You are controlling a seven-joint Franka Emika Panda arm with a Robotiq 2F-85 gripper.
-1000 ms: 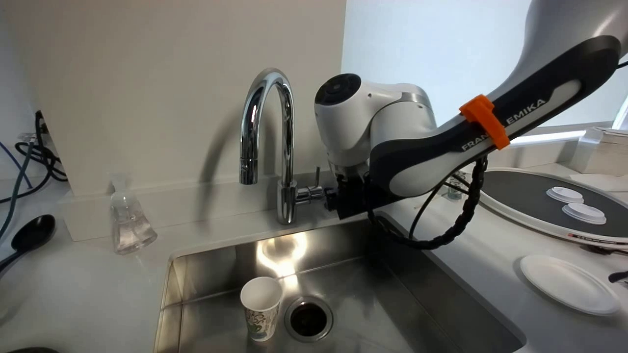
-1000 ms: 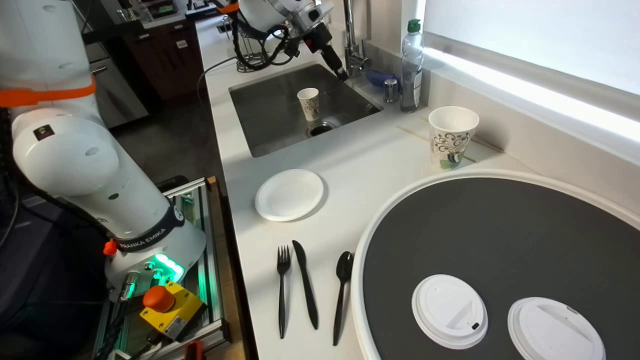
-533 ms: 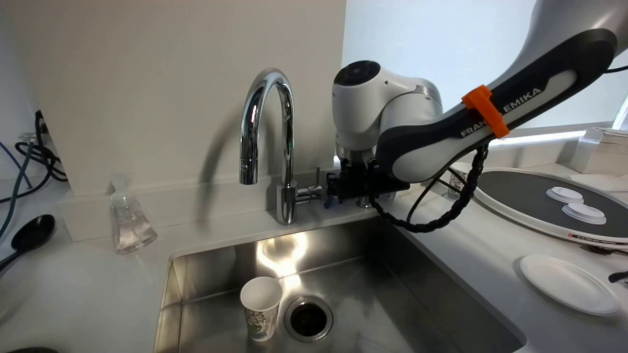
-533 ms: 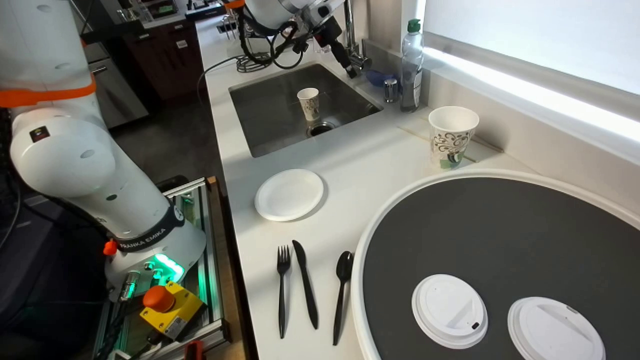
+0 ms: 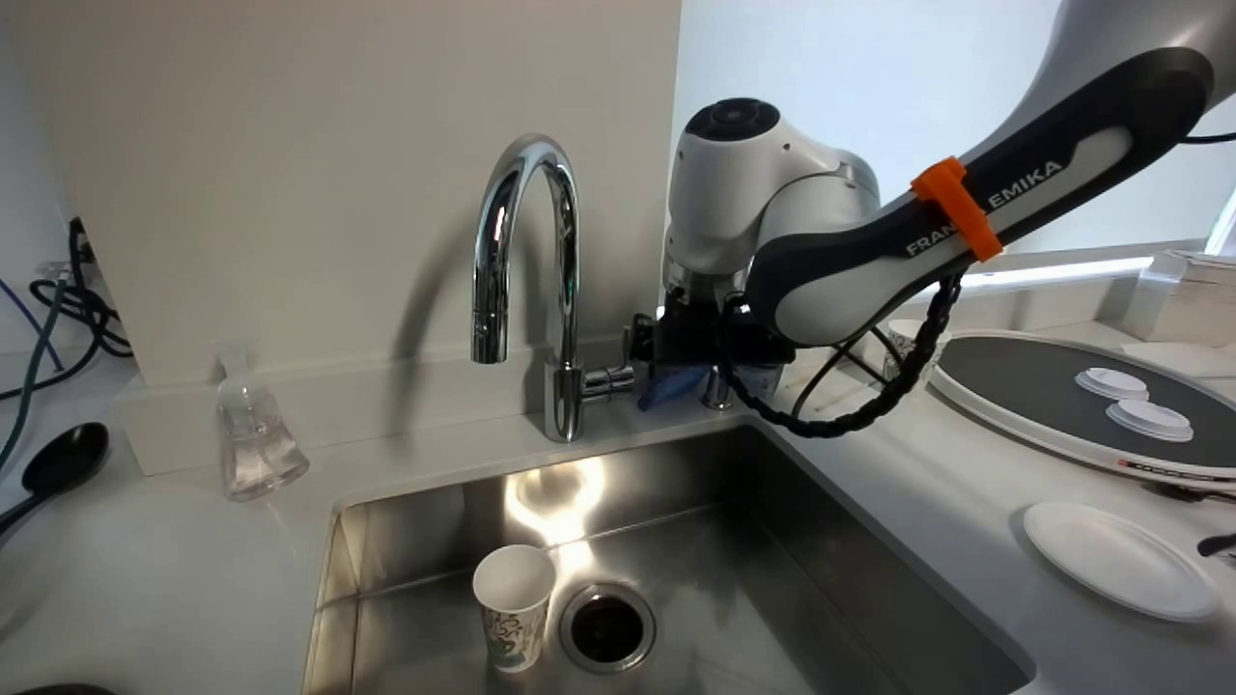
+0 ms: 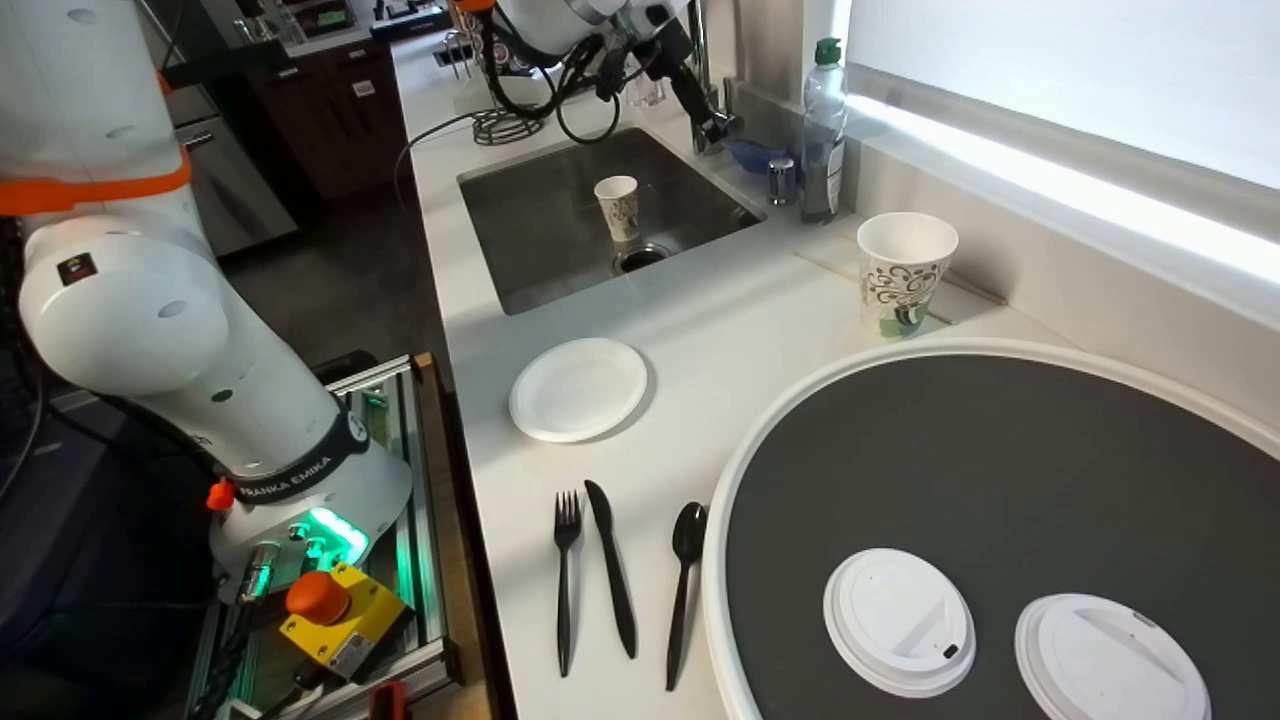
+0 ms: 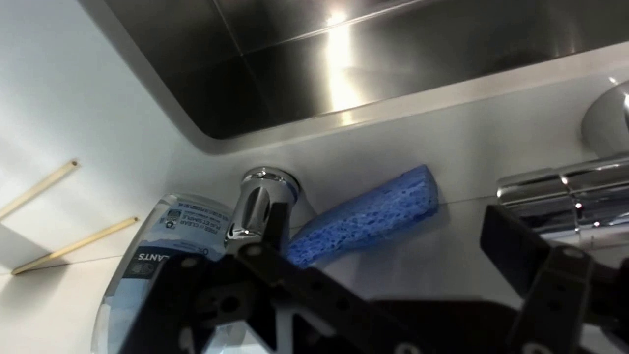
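White desk [image 6: 720,330] with a robot arm [image 5: 811,208] reaching across it. Set into the surface is a steel sink [image 5: 715,589]; a round grey board [image 6: 1000,460] with a raised white rim rests farther along. A curved chrome faucet [image 5: 566,290] stands behind the sink, and a clear soap bottle [image 6: 823,140] with a green cap stands upright a little way along from it. The gripper [image 7: 388,228] hangs above the strip of desk between these two, its jaws spread wide; the faucet handle [image 7: 535,201] lies near one side of it, and its other side masks part of the bottle in the wrist view. A white plate [image 6: 580,390] lies between sink and board. One patterned paper cup [image 5: 515,618] stands upright in the sink beside the drain [image 5: 606,627]; a second cup [image 6: 905,275] stands just beside the board. A black fork [image 6: 563,580], knife [image 6: 612,570] and spoon [image 6: 684,580] lie near the rim, two white lids [image 6: 900,622] on the board itself. The blue sponge [image 7: 368,211] lies on the desk behind the sink, just below the gripper, between the faucet handle and a short chrome cylinder [image 7: 260,204]; a fingertip [image 7: 278,223] overlaps its end nearest the cylinder, and contact there cannot be told. Two thin pale sticks [image 7: 73,246] lie on the desk beyond the bottle.
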